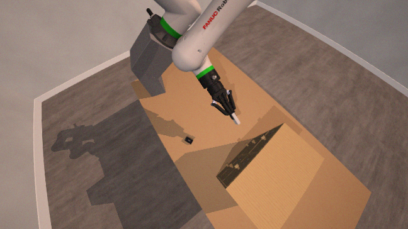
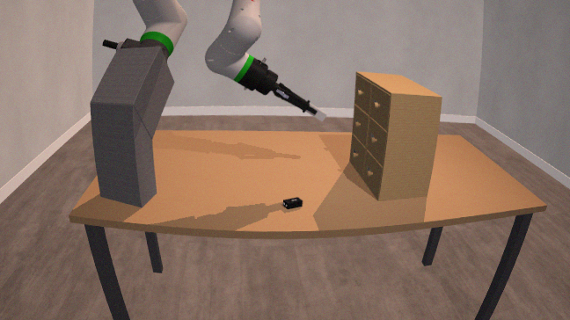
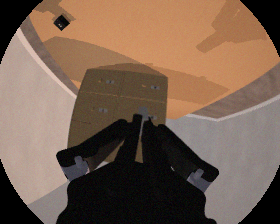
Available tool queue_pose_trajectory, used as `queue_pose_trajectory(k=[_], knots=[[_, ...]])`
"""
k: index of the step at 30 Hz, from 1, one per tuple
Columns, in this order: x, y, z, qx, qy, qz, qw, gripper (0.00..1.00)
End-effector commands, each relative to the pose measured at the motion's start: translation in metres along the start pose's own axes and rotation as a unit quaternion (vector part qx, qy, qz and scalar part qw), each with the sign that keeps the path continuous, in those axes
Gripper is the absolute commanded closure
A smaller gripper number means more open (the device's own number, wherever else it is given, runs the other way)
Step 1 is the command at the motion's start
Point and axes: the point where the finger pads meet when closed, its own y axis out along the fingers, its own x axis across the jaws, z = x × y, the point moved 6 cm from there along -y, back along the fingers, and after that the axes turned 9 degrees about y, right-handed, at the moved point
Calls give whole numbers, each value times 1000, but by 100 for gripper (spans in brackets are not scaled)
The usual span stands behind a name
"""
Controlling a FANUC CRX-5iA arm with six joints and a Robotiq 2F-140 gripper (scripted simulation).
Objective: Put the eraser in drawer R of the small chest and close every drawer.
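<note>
The eraser, a small black-sleeved block [image 1: 189, 140] [image 2: 292, 203] [image 3: 61, 22] with a pale end, lies on the table in front of the chest, towards the near long edge. The small wooden chest [image 1: 274, 168] [image 2: 411, 148] [image 3: 133, 82] stands upright. Its six knobbed drawers all look pushed in. The letters on them cannot be read. My gripper [image 1: 237, 120] [image 2: 320, 114] [image 3: 142, 113] is shut, its light grey tips together with nothing seen between them. It points slanting down at the chest's front, high above the table and a short gap away from the far column of drawers.
The table [image 1: 189, 102] [image 2: 207, 174] carries the grey robot pedestal [image 1: 148, 65] [image 2: 116, 152] at the end opposite the chest. The chest's knobs stick out towards the gripper. Shadows of the arm and the chest fall across the table top.
</note>
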Motion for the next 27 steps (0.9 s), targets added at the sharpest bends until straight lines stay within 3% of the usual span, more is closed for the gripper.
queue_pose_trajectory(k=[1, 12, 14, 27], knots=[[0, -4, -3, 14, 0, 3, 1000, 100], [3, -26, -18, 100, 0, 16, 995, 100], [3, -26, -18, 100, 0, 16, 995, 100], [7, -60, -45, 249, 0, 40, 968, 100]])
